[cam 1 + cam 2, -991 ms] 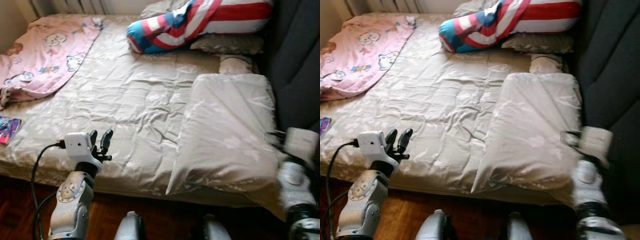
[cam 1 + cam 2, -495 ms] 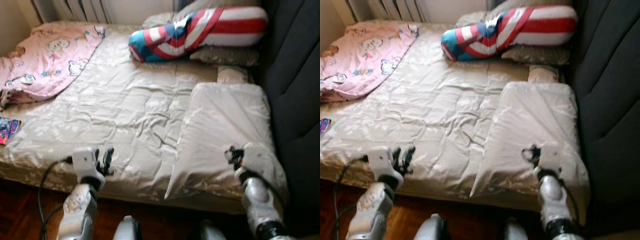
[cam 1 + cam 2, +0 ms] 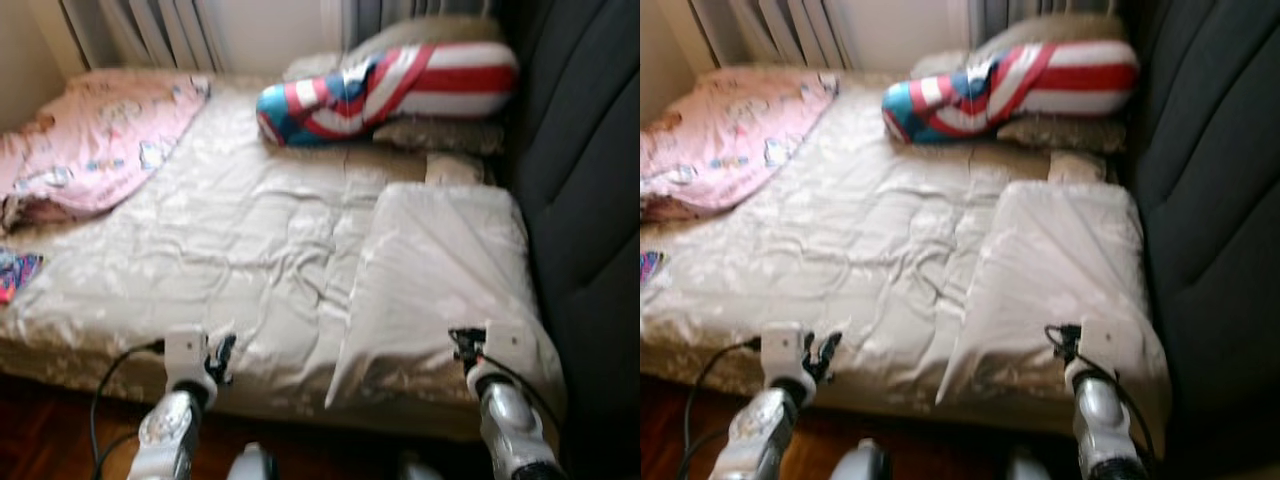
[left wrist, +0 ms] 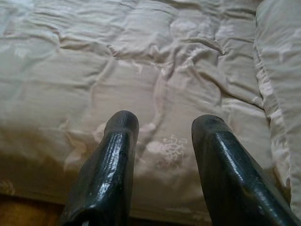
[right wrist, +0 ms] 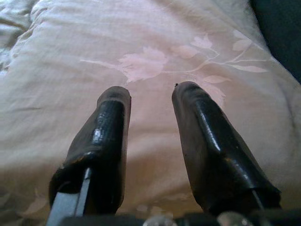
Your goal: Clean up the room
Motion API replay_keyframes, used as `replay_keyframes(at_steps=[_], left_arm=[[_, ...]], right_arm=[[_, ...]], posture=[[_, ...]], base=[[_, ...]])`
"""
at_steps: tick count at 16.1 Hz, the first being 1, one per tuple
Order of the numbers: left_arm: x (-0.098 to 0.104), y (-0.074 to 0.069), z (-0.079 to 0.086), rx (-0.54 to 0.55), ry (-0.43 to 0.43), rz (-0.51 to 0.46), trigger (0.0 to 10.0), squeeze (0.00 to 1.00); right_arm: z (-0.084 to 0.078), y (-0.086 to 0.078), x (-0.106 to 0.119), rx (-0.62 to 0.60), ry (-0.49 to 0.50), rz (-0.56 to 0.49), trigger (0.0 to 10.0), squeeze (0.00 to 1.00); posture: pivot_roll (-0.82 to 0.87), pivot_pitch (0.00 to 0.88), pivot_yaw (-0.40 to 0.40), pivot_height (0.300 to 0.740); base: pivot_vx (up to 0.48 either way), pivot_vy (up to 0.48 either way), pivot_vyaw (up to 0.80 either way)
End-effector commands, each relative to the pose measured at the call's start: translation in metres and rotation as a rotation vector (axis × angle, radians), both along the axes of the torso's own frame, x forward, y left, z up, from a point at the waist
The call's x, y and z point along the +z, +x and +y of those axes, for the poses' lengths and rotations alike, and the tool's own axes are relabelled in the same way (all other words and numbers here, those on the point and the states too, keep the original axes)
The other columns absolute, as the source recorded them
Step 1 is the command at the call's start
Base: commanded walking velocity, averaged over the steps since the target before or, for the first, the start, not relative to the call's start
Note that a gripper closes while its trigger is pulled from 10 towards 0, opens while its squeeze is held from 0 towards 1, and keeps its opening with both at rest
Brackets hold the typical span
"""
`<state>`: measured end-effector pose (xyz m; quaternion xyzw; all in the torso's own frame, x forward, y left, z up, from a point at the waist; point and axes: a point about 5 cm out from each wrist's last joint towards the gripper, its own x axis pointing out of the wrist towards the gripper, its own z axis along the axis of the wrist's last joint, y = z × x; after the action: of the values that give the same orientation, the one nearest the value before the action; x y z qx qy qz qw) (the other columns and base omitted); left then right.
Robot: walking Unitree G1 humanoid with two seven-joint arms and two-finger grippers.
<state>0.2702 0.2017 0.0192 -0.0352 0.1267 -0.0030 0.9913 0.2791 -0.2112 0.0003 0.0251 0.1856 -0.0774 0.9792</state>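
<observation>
I stand at the long side of a bed point(image 3: 250, 230) covered with a wrinkled beige quilt point(image 3: 230, 250). My left end effector point(image 3: 222, 355) hovers at about 7 o'clock in my head view, just over the quilt's near edge, its two black fingers point(image 4: 113, 155) spread apart with nothing between them; the wrist view shows creased quilt fabric beyond the tips. My right end effector point(image 3: 462, 342) sits at about 5 o'clock, over the near end of a large beige pillow point(image 3: 445, 265) that lies on the right side of the bed. Its fingers point(image 5: 110, 136) are also parted and empty, pointing at the pillow's pale leaf print; I cannot tell whether the tips touch the cloth. At 12 to 1 o'clock, at the far side of the bed, a red, white and blue striped cushion point(image 3: 390, 80) rests on another beige pillow point(image 3: 440, 135). At 10 o'clock a pink blanket point(image 3: 90, 150) with cartoon prints lies bunched on the far left corner, and a small colourful printed item point(image 3: 15, 272) sits at 9 o'clock by the left edge. A dark upholstered panel point(image 3: 580, 200) runs along the right.
</observation>
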Motion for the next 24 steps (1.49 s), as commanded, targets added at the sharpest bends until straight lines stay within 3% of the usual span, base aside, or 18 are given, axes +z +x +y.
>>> replay_keyframes(at_steps=[1,3,7,9,13,19,24], left_arm=[[-0.007,-0.001,0.001,0.008,0.017,0.029,10.0,0.00],[-0.016,-0.004,-0.002,0.014,0.016,0.066,10.0,0.00],[-0.038,-0.016,0.005,0.019,0.053,0.189,10.0,0.00],[-0.046,-0.020,0.007,0.082,-0.017,0.242,10.0,0.00],[-0.068,-0.039,-0.005,0.010,0.038,0.405,10.0,0.00],[-0.083,-0.062,0.009,0.065,0.042,0.528,10.0,0.00],[-0.092,-0.080,0.015,0.064,0.063,0.597,10.0,0.00]], right_arm=[[0.005,-0.006,-0.009,0.041,0.025,0.051,10.0,0.00],[0.009,-0.014,-0.020,0.072,0.010,0.119,10.0,0.00],[0.013,-0.036,-0.042,0.060,0.039,0.241,10.0,0.00],[0.014,-0.050,-0.053,0.030,0.072,0.303,10.0,0.00],[0.014,-0.081,-0.074,-0.050,0.095,0.457,10.0,0.00],[0.012,-0.085,-0.076,-0.067,0.085,0.471,10.0,0.00],[0.021,-0.088,-0.079,-0.036,0.085,0.491,10.0,0.00]], posture=[[0.03,0.032,-0.011,0.711],[0.03,0.028,-0.014,0.736],[0.03,0.001,-0.017,0.740],[0.03,0.000,-0.014,0.740],[0.02,0.000,-0.002,0.740],[0.01,0.000,0.007,0.740],[0.02,0.000,0.014,0.740]], base=[[0.000,0.000,0.00],[0.000,0.000,0.00],[0.000,0.000,0.00],[0.000,0.000,0.00],[0.000,0.000,0.00],[0.000,0.000,0.00],[0.000,0.000,0.00]])
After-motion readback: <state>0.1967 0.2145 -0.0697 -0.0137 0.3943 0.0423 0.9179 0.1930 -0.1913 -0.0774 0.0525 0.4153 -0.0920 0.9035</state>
